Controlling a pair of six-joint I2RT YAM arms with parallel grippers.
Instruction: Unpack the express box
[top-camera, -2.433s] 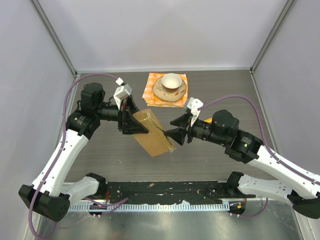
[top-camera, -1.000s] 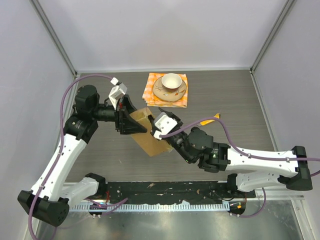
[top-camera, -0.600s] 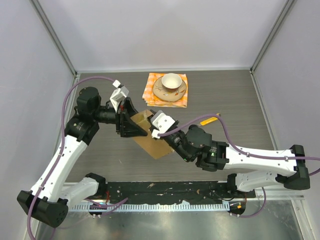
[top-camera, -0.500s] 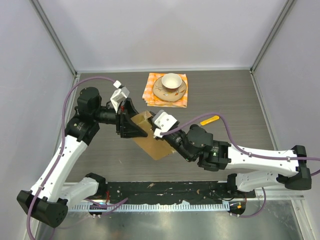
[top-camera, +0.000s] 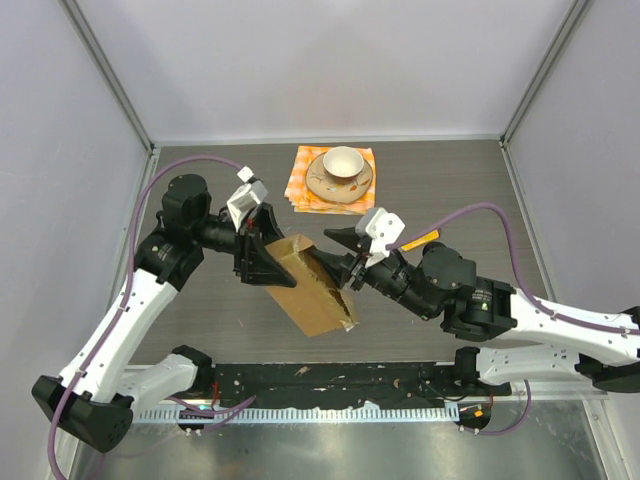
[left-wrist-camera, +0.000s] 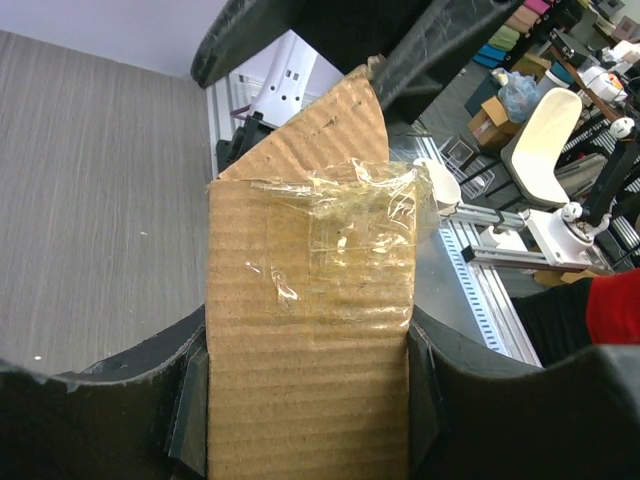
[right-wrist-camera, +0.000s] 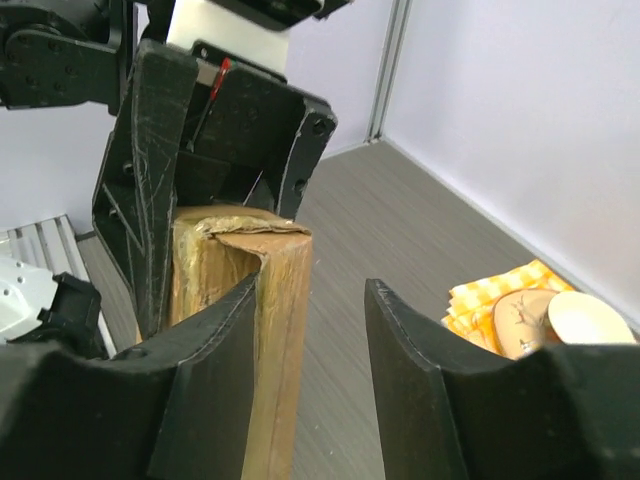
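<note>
Express box (top-camera: 320, 295) clamped in left claw (top-camera: 272, 258), right claw (top-camera: 342, 255) open alongside.

The left arm (top-camera: 115, 335) and right arm (top-camera: 560, 325) have white shells on their long links and black rounded joint housings. A purple cable (top-camera: 180, 165) loops along each. The left end effector (top-camera: 268, 262) and right end effector (top-camera: 345, 258) have scuffed black wedge fingers and white camera mounts.

Seeing cup (top-camera: 343, 160) sitting on saucer (top-camera: 322, 182), w/ checked cloth (top-camera: 300, 190) lying under it, far-centre of table (top-camera: 450, 180). Also noticing small yellow-orange obj (top-camera: 424, 238) lying nr right side, apart from cloth; ID unclear.
</note>
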